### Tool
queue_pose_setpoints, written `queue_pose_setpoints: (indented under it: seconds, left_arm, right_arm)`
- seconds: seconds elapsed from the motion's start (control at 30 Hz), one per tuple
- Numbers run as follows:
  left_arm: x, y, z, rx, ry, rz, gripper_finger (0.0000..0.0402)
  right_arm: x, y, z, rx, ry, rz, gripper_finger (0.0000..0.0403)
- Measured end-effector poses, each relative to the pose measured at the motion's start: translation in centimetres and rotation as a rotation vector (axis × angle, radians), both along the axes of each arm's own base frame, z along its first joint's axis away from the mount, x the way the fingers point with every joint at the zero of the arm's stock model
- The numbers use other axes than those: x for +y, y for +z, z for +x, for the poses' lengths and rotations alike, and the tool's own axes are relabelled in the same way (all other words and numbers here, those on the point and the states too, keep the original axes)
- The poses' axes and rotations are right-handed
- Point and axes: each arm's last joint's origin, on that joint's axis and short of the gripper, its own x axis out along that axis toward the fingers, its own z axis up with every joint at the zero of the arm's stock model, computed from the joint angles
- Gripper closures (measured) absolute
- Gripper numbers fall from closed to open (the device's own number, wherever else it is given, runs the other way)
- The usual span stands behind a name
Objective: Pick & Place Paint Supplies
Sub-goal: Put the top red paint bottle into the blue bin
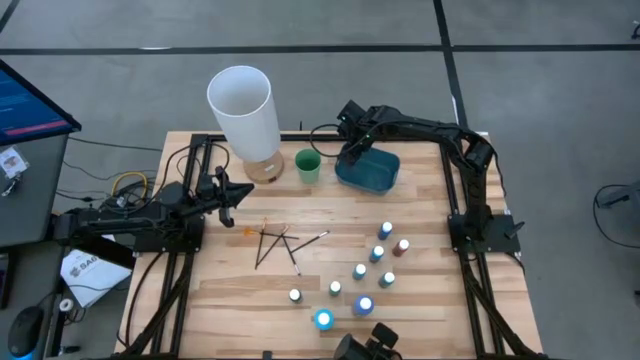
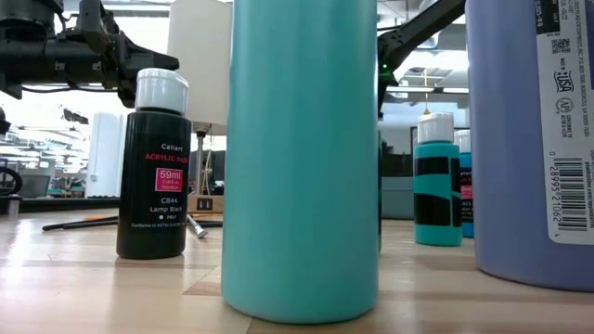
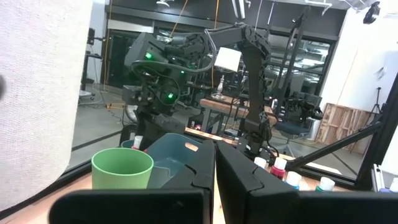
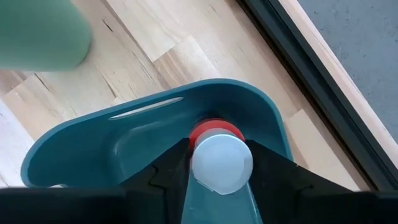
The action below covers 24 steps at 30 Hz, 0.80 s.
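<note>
Right gripper [image 4: 214, 163]: positioned over the blue rounded plastic tray [image 1: 368, 170] at about one o'clock on the pale wooden table [image 1: 420, 220]; a small red-bodied, white-capped paint bottle [image 4: 219, 158] is seen between its dark fingers, inside the tray. Whether the bottle is gripped or already let go cannot be told.
Left gripper [image 1: 243, 190]: parked at about nine o'clock, fingers pressed together, nothing held.
Done, as judged: one bottle brought to the tray. A white cap is glimpsed by the tray's near wall in the left wrist view; whether that is a second bottle cannot be told.
Left to do: about nine white-capped bottles [image 1: 360, 271] are scattered between four and six o'clock; several thin dark stick-like brushes [image 1: 275, 243] lie crossed near the centre.
Bystanders: a small green cup [image 1: 308, 165] and a tall white cylinder [image 1: 245, 110] stand at twelve o'clock, left of the tray.
Progress: early, most supplies unplaced.
</note>
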Motion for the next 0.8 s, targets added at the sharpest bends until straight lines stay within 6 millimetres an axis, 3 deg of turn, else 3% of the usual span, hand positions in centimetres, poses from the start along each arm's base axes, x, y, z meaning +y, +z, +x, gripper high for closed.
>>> queue_pose_setpoints:
  seconds: [0.43,0.8]
  left_arm:
    - [-0.01,0.04,0.0,-0.004,-0.003,0.001,0.0399]
    - [-0.01,0.05,-0.01,-0.005,-0.002,0.001,0.0399]
  right_arm:
    - [0.0,-0.58,-0.01,0.033,0.012,0.002,0.0192]
    - [-0.06,-0.1,0.09,0.024,0.018,-0.026,0.0187]
